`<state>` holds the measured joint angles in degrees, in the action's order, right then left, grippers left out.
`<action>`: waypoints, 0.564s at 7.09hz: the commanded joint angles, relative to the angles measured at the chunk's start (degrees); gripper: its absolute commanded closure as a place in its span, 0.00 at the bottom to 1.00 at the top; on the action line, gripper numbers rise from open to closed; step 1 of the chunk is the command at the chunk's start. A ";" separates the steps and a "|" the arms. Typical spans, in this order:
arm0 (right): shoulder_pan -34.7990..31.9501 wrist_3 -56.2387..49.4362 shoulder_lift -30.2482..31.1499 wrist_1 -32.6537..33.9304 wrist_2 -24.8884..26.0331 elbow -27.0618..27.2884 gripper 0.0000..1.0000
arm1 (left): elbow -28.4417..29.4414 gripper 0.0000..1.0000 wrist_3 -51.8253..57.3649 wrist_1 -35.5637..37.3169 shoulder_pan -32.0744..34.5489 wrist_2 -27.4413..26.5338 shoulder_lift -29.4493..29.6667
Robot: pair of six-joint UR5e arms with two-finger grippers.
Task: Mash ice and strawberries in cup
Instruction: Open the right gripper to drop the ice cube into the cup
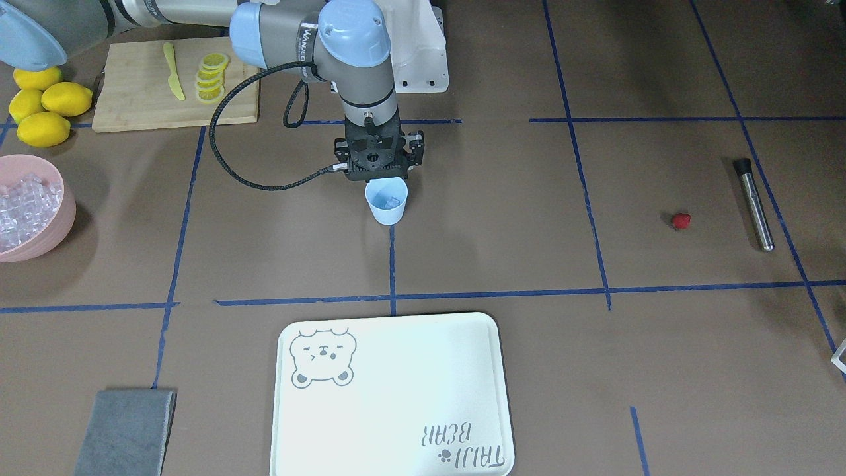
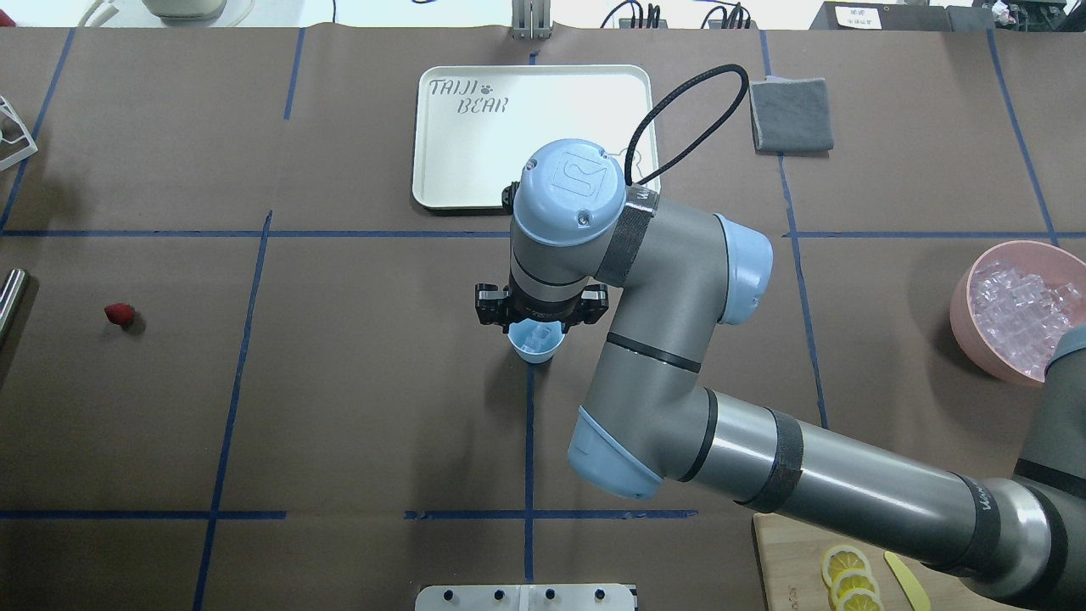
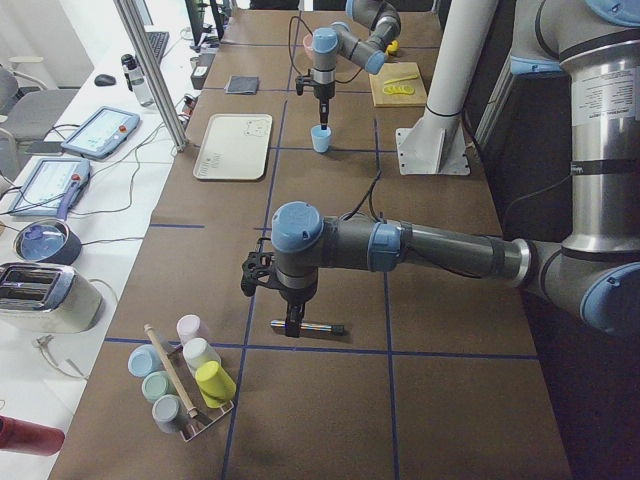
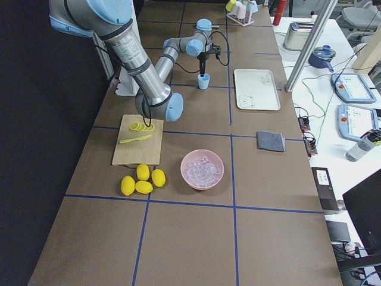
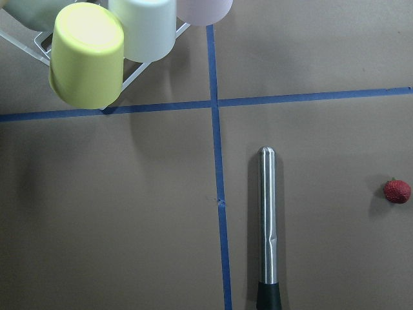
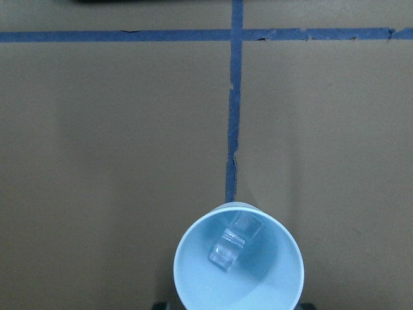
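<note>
The pale blue cup (image 1: pixel 386 201) stands upright at the table's middle, with clear ice cubes (image 6: pixel 233 248) inside it. My right gripper (image 1: pixel 381 173) hangs just above the cup, open and empty; in the right wrist view only its fingertips show, at the bottom edge on either side of the cup (image 6: pixel 239 265). The red strawberry (image 1: pixel 681 220) lies alone on the table on my left side, next to a steel muddler (image 1: pixel 755 205). Both show in the left wrist view: strawberry (image 5: pixel 397 191), muddler (image 5: pixel 268 219). My left gripper (image 3: pixel 292 325) hovers over the muddler; I cannot tell whether it is open.
A pink bowl (image 1: pixel 39 241) of ice (image 1: pixel 23 205) sits at my far right, near lemons (image 1: pixel 43 109) and a cutting board (image 1: pixel 139 99) with lemon slices. A white tray (image 1: pixel 396 396) and a grey cloth (image 1: pixel 125 433) lie across the table. A rack of cups (image 3: pixel 185 385) stands at my far left.
</note>
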<state>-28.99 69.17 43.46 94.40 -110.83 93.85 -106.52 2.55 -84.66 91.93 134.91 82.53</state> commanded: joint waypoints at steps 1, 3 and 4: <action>-0.01 0.09 -0.04 0.00 0.00 0.10 0.01 | 0.00 0.00 0.00 0.02 0.00 0.00 0.00; -2.63 0.00 -0.13 0.17 -1.05 2.63 0.01 | 0.00 0.00 0.00 0.02 0.00 0.00 0.00; -5.17 -0.09 3.35 1.39 -2.45 7.96 0.01 | 0.00 0.00 0.00 0.02 0.00 0.00 0.00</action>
<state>-31.63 69.18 44.19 94.84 -111.97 97.14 -106.52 2.55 -84.64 91.93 134.91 82.53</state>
